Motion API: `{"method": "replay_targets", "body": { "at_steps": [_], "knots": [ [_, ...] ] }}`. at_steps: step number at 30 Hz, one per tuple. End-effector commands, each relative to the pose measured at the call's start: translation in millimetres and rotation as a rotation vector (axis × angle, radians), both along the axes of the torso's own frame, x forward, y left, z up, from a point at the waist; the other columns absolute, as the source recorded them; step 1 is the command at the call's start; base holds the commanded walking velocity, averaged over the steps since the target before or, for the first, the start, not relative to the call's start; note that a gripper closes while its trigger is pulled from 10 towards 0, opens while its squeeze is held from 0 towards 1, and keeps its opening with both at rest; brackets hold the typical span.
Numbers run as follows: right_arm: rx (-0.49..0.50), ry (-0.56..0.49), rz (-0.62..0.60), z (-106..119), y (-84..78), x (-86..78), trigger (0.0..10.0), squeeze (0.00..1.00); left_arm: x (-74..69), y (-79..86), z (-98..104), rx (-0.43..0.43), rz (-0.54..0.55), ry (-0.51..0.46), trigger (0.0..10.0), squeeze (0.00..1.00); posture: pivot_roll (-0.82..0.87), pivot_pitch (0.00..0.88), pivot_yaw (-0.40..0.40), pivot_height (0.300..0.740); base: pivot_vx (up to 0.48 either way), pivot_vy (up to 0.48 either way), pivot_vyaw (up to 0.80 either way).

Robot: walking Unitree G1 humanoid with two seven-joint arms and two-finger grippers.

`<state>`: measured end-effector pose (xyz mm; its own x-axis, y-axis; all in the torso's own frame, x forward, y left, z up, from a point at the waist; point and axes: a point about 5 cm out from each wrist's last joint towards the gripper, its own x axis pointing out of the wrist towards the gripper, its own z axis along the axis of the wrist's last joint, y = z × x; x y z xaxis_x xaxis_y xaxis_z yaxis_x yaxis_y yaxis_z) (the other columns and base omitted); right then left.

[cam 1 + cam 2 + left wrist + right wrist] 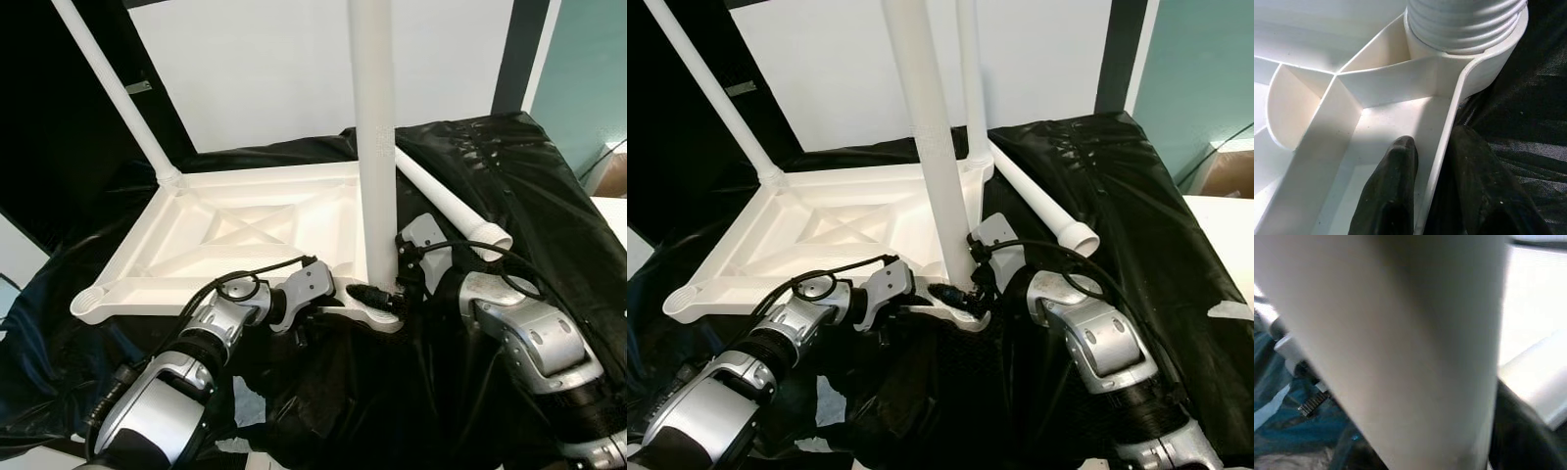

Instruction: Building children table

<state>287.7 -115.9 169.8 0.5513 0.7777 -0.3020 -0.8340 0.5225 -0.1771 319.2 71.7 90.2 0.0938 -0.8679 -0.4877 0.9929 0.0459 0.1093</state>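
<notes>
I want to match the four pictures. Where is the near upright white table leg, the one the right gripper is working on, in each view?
Left eye view: near upright leg, centre, rising from the near corner.
Right eye view, left of centre, leaning.
Left wrist view: its threaded base in the socket, at top.
Right wrist view: close, blurred, across the middle.
Shared landmark: the upturned tabletop, its rim pinched by the left gripper.

We see a smooth, matt white plastic tabletop (pixel 245 230) with ribbed underside, white plastic legs (pixel 373 137), one threaded at its base, on crinkled glossy black sheeting (pixel 529 186); our arms are brushed silver metal.
</notes>
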Motion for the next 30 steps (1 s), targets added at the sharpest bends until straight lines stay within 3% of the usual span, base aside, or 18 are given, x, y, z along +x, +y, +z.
{"method": "replay_targets", "body": {
  "at_steps": [1, 4, 5, 13, 14, 15, 16, 17, 19, 21, 26, 27, 28, 29, 30],
  "knots": [
    [-0.031, 0.005, 0.05, -3, 6.6, 3.1, 0.0, 0.0, -15.1, -6.9, -20, 0.034, -0.042, 0.09, 7.9, 0.0, -0.14, 0.0, 0.154, 0.74, 0.0, 0.0, 0.0],
    [-0.037, 0.006, 0.053, -3, 6.0, 4.1, 0.0, 0.0, -15.8, -8.2, -19, 0.019, -0.04, 0.099, 7.9, 0.0, -0.14, 0.0, 0.154, 0.74, 0.0, 0.0, 0.0],
    [-0.047, 0.005, 0.055, -3, 3.0, 4.0, 0.0, 0.0, -17.4, -8.8, -19, -0.005, -0.036, 0.113, 0.0, 0.0, -0.13, 0.0, 0.149, 0.74, 0.0, 0.0, 0.0],
    [-0.066, 0.014, 0.046, -8, -9.5, 0.0, 0.0, 0.0, -20.1, -12.2, -20, -0.048, -0.003, 0.114, 0.0, 0.0, -0.14, 0.0, 0.149, 0.74, 0.0, 0.0, 0.0],
    [-0.002, 0.028, -0.042, -14, -8.8, -1.0, 0.0, 0.0, -18.3, -15.5, -20, -0.06, 0.033, 0.102, 6.9, 0.0, -0.14, 0.0, 0.15, 0.74, 0.0, 0.0, 0.0],
    [0.052, 0.016, -0.145, -20, -8.1, -0.6, 0.0, 0.0, -16.7, -18.5, -19, -0.072, 0.063, 0.093, 8.9, 0.0, -0.14, 0.0, 0.149, 0.74, 0.0, 0.0, 0.0],
    [0.119, -0.002, -0.267, -27, -8.0, -0.5, 0.0, 0.0, -14.7, -20.9, -19, -0.083, 0.093, 0.084, 10.0, 0.0, -0.14, 0.0, 0.149, 0.74, 0.0, 0.0, 0.0],
    [0.229, -0.015, -0.364, -30, -7.4, -1.2, 0.0, 0.0, -12.9, -22.3, -18, -0.092, 0.118, 0.075, 10.0, 0.0, -0.13, 0.0, 0.146, 0.74, 0.0, 0.0, 0.0],
    [0.28, -0.1, -0.522, -36, -10.2, -6.4, 0.0, 0.0, -10.1, -23.8, -17, -0.102, 0.164, 0.058, 10.0, 0.0, -0.13, 0.0, 0.149, 0.74, 0.0, 0.0, 0.0],
    [0.307, -0.14, -0.521, -37, -2.7, -16.2, 0.0, 0.0, -9.8, -23.8, -17, -0.109, 0.185, 0.056, 10.0, 0.0, -0.12, 0.0, 0.154, 0.74, 0.0, 0.0, 0.0],
    [0.343, -0.151, -0.566, -32, -6.0, -13.7, 0.0, 0.0, -13.6, -20.5, -19, -0.117, 0.189, 0.074, 10.0, 0.0, -0.12, 0.0, 0.159, 0.74, 0.0, 0.0, 0.0],
    [0.344, -0.153, -0.566, -31, -7.3, -12.3, 4.1, 0.0, -15.0, -18.5, -21, -0.115, 0.191, 0.081, 10.0, 0.0, -0.12, 0.0, 0.16, 0.74, 0.0, 0.0, 0.0],
    [0.343, -0.155, -0.561, -31, -7.2, -12.2, 6.3, 0.0, -16.1, -17.0, -22, -0.111, 0.194, 0.084, 10.0, 0.0, -0.12, 0.0, 0.16, 0.74, 0.0, 0.0, 0.0],
    [0.335, -0.155, -0.545, -31, -5.5, -12.3, 10.0, 0.0, -17.0, -14.9, -24, -0.103, 0.201, 0.085, 10.0, 0.0, -0.12, 0.0, 0.16, 0.74, 0.0, 0.0, 0.0],
    [0.334, -0.16, -0.542, -32, -3.5, -12.9, 10.0, 0.0, -17.3, -13.9, -26, -0.096, 0.207, 0.084, 10.0, 0.0, -0.12, 0.0, 0.16, 0.74, 0.0, 0.0, 0.0]
  ]
}}
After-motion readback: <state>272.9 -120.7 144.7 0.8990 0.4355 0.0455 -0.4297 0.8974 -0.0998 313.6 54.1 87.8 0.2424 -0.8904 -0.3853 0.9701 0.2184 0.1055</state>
